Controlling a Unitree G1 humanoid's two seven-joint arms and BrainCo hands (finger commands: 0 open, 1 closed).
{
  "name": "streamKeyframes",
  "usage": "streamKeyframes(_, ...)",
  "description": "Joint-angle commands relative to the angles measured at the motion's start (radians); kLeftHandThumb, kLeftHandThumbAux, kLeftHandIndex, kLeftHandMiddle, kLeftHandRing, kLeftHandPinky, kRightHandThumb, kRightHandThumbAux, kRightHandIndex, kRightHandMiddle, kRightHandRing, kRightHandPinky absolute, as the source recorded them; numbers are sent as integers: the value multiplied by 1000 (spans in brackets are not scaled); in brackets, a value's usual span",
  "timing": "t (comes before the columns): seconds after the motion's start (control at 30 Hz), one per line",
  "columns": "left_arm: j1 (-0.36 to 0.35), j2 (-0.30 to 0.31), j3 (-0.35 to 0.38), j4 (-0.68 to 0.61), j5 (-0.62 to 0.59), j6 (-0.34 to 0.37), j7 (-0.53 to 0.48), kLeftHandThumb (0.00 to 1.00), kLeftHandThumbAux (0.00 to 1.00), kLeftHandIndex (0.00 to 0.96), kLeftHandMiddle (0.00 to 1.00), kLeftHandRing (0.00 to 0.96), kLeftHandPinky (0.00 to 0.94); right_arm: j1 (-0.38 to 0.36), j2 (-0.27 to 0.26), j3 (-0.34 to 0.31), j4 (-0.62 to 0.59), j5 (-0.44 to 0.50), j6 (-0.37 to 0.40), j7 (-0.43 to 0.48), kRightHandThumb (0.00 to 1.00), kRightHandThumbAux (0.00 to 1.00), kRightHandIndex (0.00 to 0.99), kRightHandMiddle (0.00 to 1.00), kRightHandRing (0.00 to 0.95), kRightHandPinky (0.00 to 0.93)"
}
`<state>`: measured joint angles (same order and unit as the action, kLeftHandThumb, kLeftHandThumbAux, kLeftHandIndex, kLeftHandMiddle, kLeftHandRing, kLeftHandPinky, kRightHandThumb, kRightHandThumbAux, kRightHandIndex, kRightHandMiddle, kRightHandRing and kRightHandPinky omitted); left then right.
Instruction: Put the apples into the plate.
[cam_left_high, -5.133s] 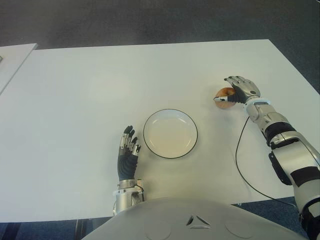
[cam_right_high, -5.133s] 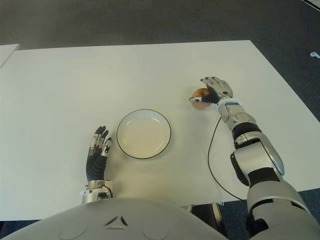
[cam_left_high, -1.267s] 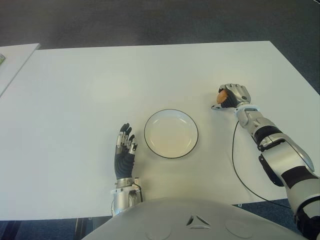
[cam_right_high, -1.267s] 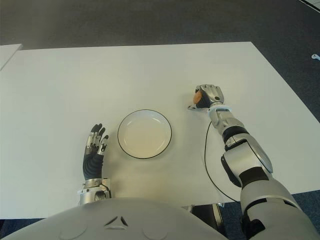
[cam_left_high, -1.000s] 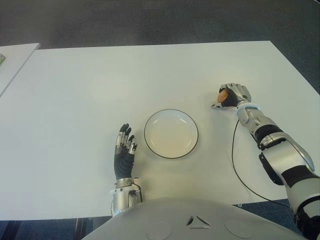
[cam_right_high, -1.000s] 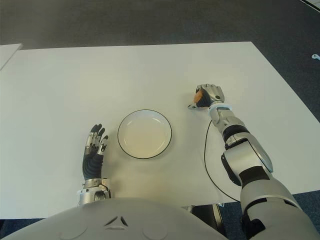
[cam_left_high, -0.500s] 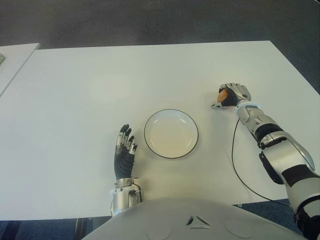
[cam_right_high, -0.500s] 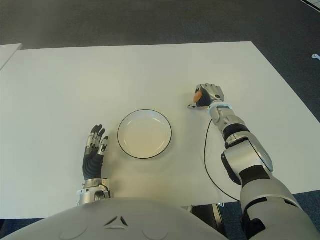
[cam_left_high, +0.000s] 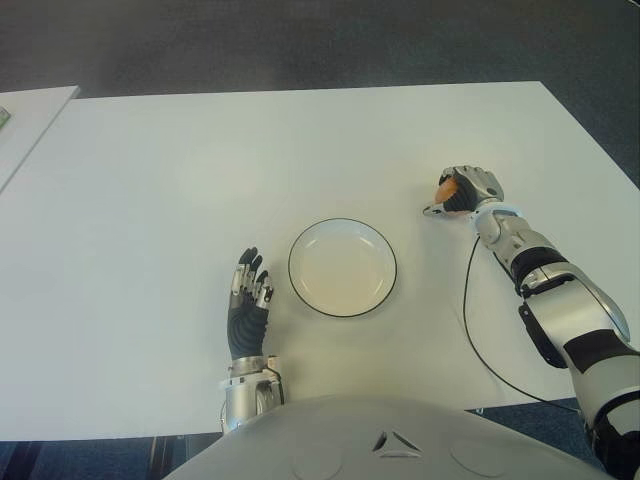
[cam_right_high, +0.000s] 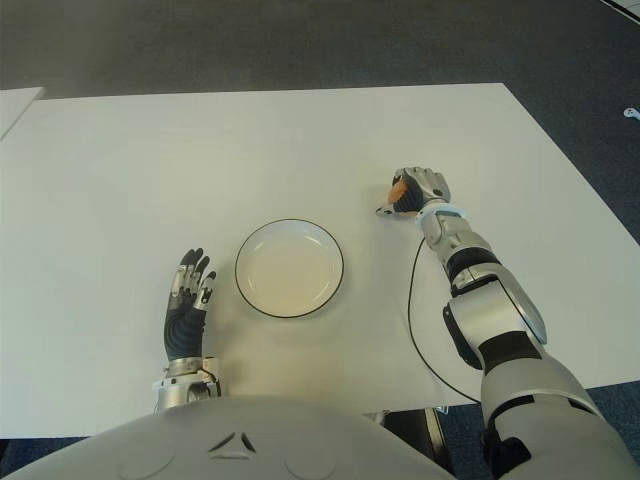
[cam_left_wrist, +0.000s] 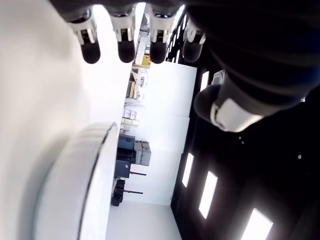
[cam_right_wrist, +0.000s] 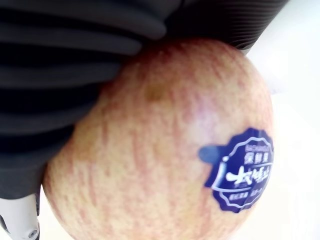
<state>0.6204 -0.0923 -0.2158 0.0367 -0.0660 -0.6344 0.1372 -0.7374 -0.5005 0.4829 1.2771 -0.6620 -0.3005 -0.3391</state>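
Left eye view: the right hand (cam_left_high: 468, 189) is out on the right side of the white table (cam_left_high: 180, 180), fingers wrapped around an apple (cam_left_high: 447, 189) whose orange-red skin peeks out on the side facing the plate (cam_left_high: 342, 267). The plate, white with a dark rim, sits near the table's middle, well apart from the apple and with nothing in it. The left hand (cam_left_high: 249, 300) shows just to the left of the plate, fingers extended and holding nothing. A thin black cable (cam_left_high: 470, 330) trails along the table beside the right forearm.

Left wrist view: four fingertips (cam_left_wrist: 125, 49) are spread straight, with the plate's rim (cam_left_wrist: 95, 165) close by.

Right wrist view: the apple (cam_right_wrist: 165, 145) fills the frame (a dark blue sticker (cam_right_wrist: 243, 170) on its skin), with black fingers (cam_right_wrist: 75, 55) pressed around it.
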Motion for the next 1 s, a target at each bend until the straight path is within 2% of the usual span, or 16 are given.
streamKeyframes(0.03, 39, -42, -4, -9, -8, 6, 3, 150, 590, 25, 27, 0, 0, 57, 15, -2, 23, 9, -2, 48, 704, 724, 436, 698, 661, 618)
streamKeyframes(0.5, 33, -37, -8, 3, -51, -11, -17, 154, 572, 42, 41, 0, 0, 51, 12, -12, 18, 19, -2, 39, 704, 724, 435, 694, 655, 607)
streamKeyframes(0.63, 26, -35, -3, 15, -37, -13, -13, 143, 575, 36, 36, 0, 0, 17, -11, -24, 0, 26, -17, 49, 703, 724, 435, 694, 657, 613)
streamKeyframes(1.0, 6, -27, 15, 40, 12, -5, 2, 126, 566, 20, 18, 0, 0, 1, -38, -47, -68, 35, -86, 19, 704, 724, 436, 707, 669, 629)
